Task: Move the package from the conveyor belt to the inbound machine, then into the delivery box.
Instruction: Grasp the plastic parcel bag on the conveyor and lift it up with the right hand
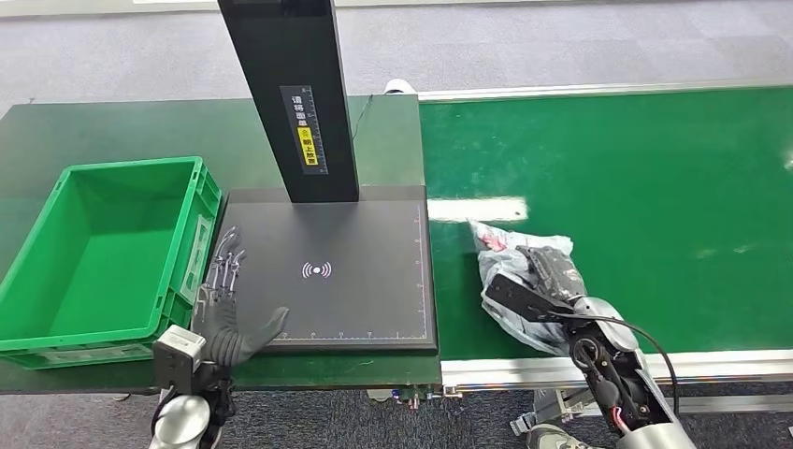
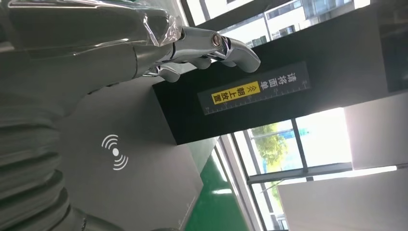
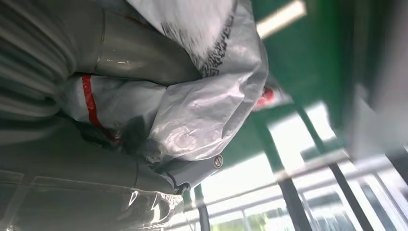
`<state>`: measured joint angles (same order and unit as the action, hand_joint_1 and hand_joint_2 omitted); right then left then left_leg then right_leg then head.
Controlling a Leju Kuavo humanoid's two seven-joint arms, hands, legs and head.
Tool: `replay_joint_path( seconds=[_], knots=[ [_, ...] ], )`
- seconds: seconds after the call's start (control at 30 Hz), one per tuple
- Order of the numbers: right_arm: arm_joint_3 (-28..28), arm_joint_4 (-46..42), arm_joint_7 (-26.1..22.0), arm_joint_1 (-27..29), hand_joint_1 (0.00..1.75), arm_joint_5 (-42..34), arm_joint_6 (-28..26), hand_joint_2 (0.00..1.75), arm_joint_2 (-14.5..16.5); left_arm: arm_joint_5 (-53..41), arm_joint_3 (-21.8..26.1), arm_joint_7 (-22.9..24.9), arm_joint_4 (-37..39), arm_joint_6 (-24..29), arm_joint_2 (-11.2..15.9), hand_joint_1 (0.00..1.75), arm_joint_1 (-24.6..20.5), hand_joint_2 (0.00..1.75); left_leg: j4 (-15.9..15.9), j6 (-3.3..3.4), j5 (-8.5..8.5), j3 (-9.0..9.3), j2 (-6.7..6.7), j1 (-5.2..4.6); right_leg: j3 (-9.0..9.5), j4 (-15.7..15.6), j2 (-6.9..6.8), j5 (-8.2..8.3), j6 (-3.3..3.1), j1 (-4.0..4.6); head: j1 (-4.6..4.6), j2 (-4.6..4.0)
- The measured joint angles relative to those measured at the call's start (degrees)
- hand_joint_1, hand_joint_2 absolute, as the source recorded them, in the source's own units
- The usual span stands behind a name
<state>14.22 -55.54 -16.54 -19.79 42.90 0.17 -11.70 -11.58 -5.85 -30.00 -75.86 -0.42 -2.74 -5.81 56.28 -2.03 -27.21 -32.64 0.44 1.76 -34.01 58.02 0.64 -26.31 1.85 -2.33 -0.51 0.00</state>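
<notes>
One pkg (image 3: 202, 101) in right robot hand (image 3: 110, 62).

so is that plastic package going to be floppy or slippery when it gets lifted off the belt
Probably floppy: the package is a crumpled, wrinkled bag, so it may sag around the right robot hand gripping it. The glossy film looks fairly slippery. It seems unlikely to roll, lying slumped on the conveyor belt.

Left robot hand (image 1: 227, 313): dark glove, silver fingers. Right robot hand (image 1: 547, 285): black; exposed black cable, red wiring.
</notes>
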Motion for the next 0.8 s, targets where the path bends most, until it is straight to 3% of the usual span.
replay_joint_path(
  seconds=[0.33,0.6,0.8],
  knots=[
    [0.0,-12.0,-2.1,0.4,1.75,-2.6,-2.2,1.75,3.0,-0.4,0.8,-0.7,0.2,-0.7,-1.1,0.0,-1.0,1.75,0.0,0.0,0.0,0.0,0.0,0.0,0.01,0.0,0.0,0.0,0.0,0.0,0.0,0.0],
    [0.8,-11.9,-3.3,-1.7,1.75,-2.4,-3.1,1.75,6.1,-0.5,0.3,-0.8,1.7,-0.9,-1.3,0.0,-3.1,1.75,0.0,0.0,0.01,0.0,0.0,0.0,0.01,0.0,0.0,0.01,0.0,0.0,-0.01,0.0],
    [5.2,-5.7,-4.2,-6.0,1.75,-0.6,-3.0,1.75,9.0,0.2,-1.8,-1.1,4.5,-1.1,-1.3,0.0,-5.8,1.75,0.0,0.0,0.02,0.0,0.02,0.0,0.01,0.0,0.01,0.01,0.0,0.0,-0.01,0.0]
  ],
)
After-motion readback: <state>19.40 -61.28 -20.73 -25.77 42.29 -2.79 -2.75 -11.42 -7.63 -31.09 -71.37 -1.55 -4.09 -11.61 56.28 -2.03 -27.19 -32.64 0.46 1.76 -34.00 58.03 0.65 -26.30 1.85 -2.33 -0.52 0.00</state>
